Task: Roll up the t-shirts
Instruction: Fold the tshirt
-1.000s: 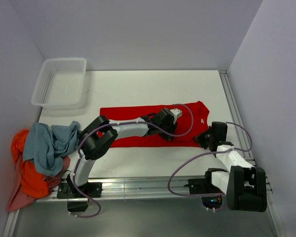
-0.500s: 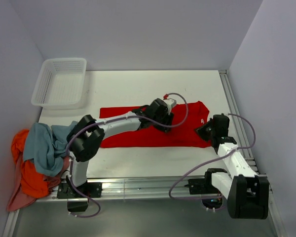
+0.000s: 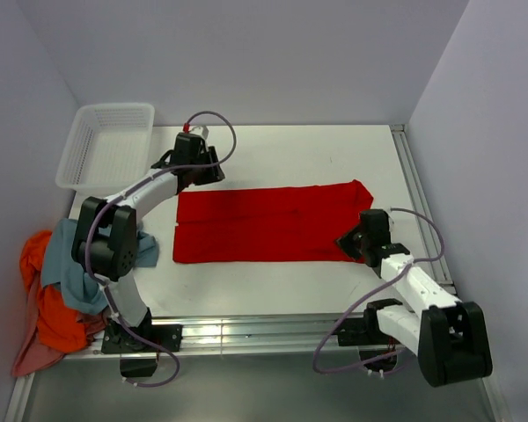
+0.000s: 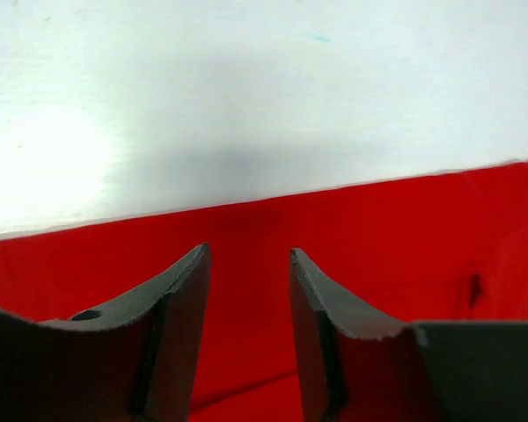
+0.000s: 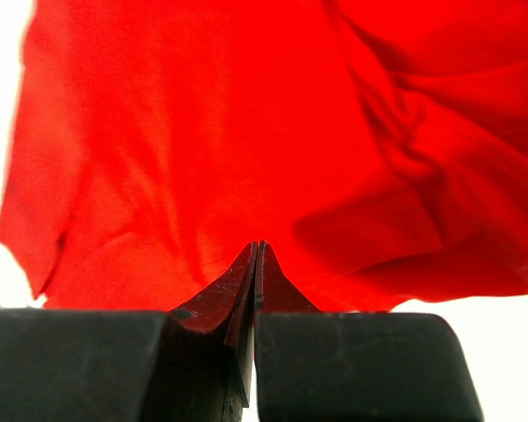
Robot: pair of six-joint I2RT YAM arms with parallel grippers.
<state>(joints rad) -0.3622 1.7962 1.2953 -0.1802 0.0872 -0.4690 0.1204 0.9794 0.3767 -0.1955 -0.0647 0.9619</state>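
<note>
Hovering my left gripper [image 4: 248, 253] - fingers spread, empty - over the red t-shirt's [image 3: 264, 224] far-left corner. Its long axis runs left-right on the table [image 3: 273, 154]; my right gripper [image 5: 257, 248], pressed together, sits at its right end.

Your left arm [image 3: 128, 198] stretches forward from its base along the left side, then bends right at the wrist. That sets the left end effector [image 3: 196, 165] low at the far left, and its fingers [image 4: 180, 290] stand apart with an open gap between them. Your right arm [image 3: 414, 286] lies low, forearm angled forward and leftward. The right end effector [image 3: 352, 242] points left, its fingers [image 5: 238, 281] pressed together tip to tip.
</note>
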